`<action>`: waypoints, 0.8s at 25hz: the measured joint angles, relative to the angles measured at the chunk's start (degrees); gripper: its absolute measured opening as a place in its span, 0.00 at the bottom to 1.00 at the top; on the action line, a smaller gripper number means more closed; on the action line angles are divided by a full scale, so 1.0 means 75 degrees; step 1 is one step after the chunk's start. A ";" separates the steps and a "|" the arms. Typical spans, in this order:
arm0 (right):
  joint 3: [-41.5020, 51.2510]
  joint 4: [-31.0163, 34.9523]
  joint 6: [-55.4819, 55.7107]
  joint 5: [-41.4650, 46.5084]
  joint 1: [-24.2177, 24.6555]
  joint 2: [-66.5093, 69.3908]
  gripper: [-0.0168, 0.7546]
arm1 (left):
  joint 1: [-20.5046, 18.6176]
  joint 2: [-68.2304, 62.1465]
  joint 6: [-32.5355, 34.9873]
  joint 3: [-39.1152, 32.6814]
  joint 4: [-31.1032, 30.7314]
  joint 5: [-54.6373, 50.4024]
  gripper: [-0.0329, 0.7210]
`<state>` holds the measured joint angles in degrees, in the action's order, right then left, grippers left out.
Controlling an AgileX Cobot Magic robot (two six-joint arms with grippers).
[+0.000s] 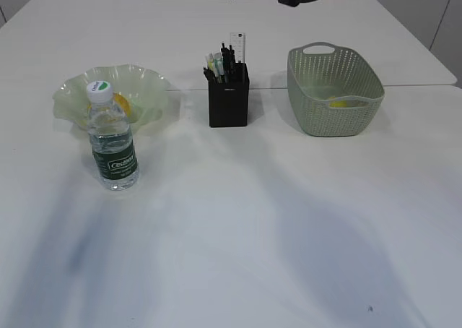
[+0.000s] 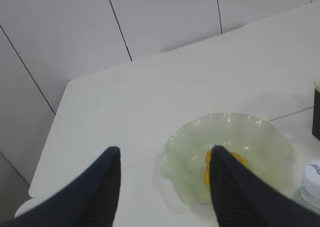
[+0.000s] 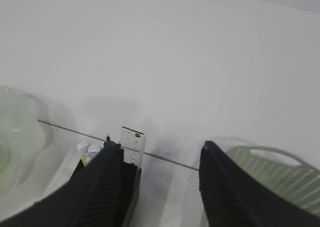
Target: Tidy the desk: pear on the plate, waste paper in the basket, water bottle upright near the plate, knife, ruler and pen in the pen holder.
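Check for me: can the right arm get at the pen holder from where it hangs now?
Probably yes. The right gripper hangs open above the pen holder, nothing between them; only the ruler and pens sticking up could catch a finger.

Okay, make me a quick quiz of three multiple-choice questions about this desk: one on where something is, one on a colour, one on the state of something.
1. Where does the water bottle stand?
A. In front of the plate
B. Inside the basket
C. Behind the pen holder

2. What colour is the pen holder?
A. White
B. Black
C. Sage green

3. How is the water bottle?
A. Lying on its side
B. Upright with its cap on
C. Upright with its cap off

Answers:
1. A: in the exterior view the bottle stands on the desk just in front of the plate, partly covering the pear.
2. B: the square cup holding the ruler and pens is matte black.
3. B: the bottle stands vertical with its white cap on top.
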<state>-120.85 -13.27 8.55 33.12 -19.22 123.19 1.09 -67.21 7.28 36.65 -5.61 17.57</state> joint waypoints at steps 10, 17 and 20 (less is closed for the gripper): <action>0.0000 -0.0504 -0.0077 0.0560 0.0000 -0.0728 0.52 | 0.0000 0.0725 0.0000 0.0056 -0.0082 -0.0013 0.58; 0.0050 -0.0521 -0.0014 0.0878 0.0000 -0.1281 0.52 | 0.0000 0.1339 0.0000 0.0056 -0.0295 -0.0617 0.58; 0.0338 -0.0521 0.0001 0.0893 0.0000 -0.1686 0.52 | 0.0000 0.1571 0.0000 0.0056 -0.0310 -0.0955 0.58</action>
<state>-118.32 -17.18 8.56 39.82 -19.22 110.54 1.09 -55.43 7.28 37.07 -7.93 10.41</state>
